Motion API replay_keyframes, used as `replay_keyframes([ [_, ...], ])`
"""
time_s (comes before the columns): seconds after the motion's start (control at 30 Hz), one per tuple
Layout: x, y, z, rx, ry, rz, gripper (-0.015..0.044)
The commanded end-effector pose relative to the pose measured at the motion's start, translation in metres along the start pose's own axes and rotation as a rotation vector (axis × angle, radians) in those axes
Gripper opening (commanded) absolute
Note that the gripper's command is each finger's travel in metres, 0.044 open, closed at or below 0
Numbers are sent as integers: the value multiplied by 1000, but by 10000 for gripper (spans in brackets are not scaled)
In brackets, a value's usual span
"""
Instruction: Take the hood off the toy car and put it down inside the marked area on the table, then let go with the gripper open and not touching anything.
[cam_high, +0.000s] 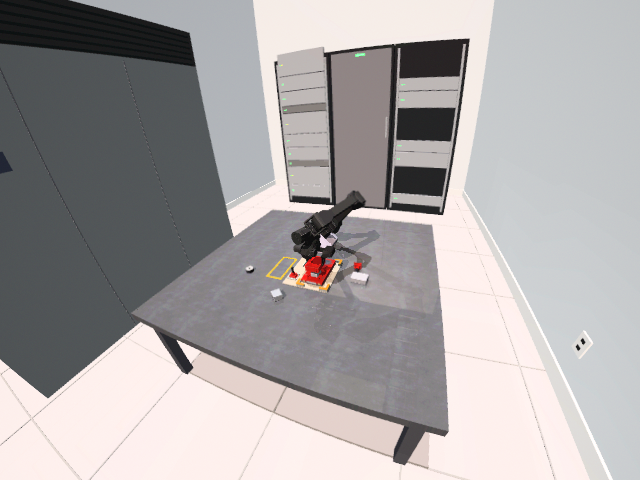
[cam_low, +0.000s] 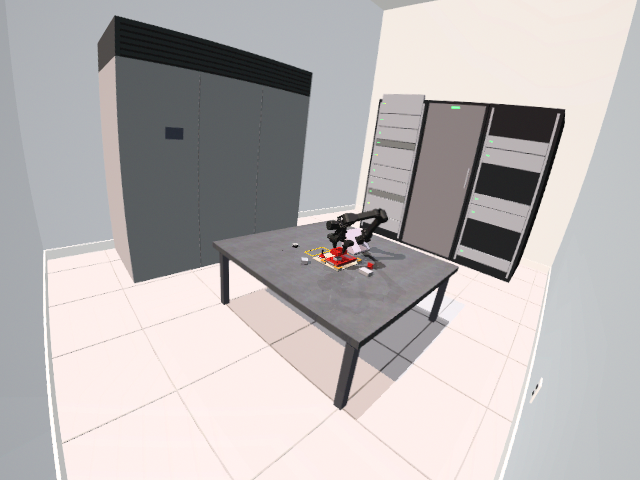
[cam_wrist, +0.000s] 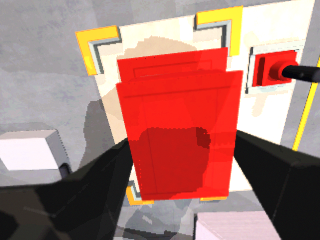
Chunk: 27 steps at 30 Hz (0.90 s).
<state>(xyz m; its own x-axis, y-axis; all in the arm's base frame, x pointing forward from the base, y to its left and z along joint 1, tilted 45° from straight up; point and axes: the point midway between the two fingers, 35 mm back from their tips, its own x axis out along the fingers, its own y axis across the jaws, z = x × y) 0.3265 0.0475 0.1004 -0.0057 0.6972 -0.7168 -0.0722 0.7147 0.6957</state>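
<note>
The red hood (cam_high: 313, 265) (cam_low: 337, 250) (cam_wrist: 182, 115) is between the fingers of my gripper (cam_high: 316, 257) (cam_wrist: 179, 137), which is shut on its two sides. The hood is raised a little above the red toy car body (cam_high: 323, 277) (cam_wrist: 167, 63), whose end shows past the hood's upper edge in the wrist view. The hood hides most of the body there. The marked area, a yellow outline (cam_high: 275, 267) (cam_low: 314, 250) (cam_wrist: 307, 107), lies on the table beside the board, left of the car in the top view and right of it in the wrist view.
The car stands on a cream board (cam_wrist: 265, 117) with orange corner brackets (cam_wrist: 87, 52). A red part with an upright black stick (cam_high: 293, 275) (cam_wrist: 277, 70) is between car and outline. A white block (cam_high: 359, 278) (cam_wrist: 27, 150), red piece (cam_high: 357, 266), grey block (cam_high: 276, 294) and disc (cam_high: 249, 268) lie around.
</note>
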Motion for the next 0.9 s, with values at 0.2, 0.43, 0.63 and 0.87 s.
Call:
replay_keyframes([
  [0.2, -21, -3, 1, 2, -9, -3, 0],
  [0.43, -24, -38, 3, 35, -12, -10, 0],
  [0.63, -26, -73, 3, 34, -13, -19, 0],
  [0.87, -29, -113, 1, 24, -12, -25, 0],
])
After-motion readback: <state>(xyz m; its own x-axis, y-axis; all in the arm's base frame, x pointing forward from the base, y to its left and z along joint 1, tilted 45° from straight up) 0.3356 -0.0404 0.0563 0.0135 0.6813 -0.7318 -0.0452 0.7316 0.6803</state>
